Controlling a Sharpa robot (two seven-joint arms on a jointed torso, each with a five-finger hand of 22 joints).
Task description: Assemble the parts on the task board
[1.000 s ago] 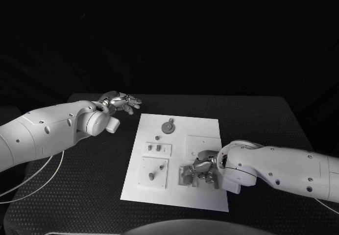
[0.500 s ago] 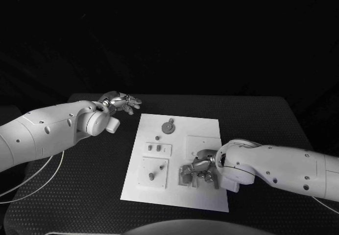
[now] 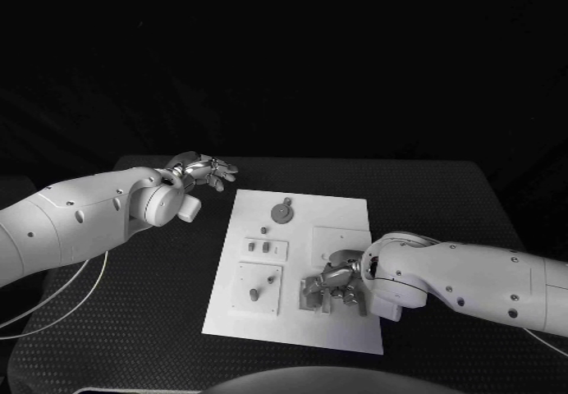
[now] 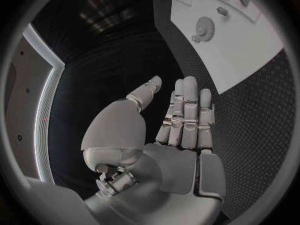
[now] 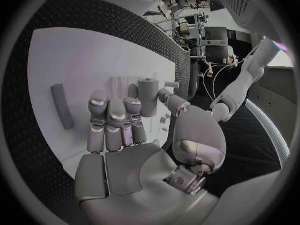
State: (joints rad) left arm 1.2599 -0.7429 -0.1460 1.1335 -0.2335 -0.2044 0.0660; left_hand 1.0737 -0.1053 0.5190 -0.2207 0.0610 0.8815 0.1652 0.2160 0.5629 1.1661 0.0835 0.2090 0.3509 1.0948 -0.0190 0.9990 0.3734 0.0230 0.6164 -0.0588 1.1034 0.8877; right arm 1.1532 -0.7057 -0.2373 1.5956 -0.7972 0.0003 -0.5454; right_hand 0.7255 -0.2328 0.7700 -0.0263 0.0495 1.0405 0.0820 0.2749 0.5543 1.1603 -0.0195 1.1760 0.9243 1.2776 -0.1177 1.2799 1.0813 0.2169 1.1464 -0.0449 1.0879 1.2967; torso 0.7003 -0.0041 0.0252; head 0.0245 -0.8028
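Task board [image 3: 337, 215], a white plate, lies mid-table on the black table [image 3: 142, 312]; a gear-like part [image 3: 281, 213] sits near its far edge, small parts [image 3: 265, 247] at its left side. Right hand [image 3: 335, 285] hovers over the board's near right area, fingers part open near an upright cylindrical part [image 5: 148, 97], holding nothing. Left hand [image 3: 201, 171] hovers off the board's far left corner, fingers extended, holding nothing. Bare mat borders every board edge.
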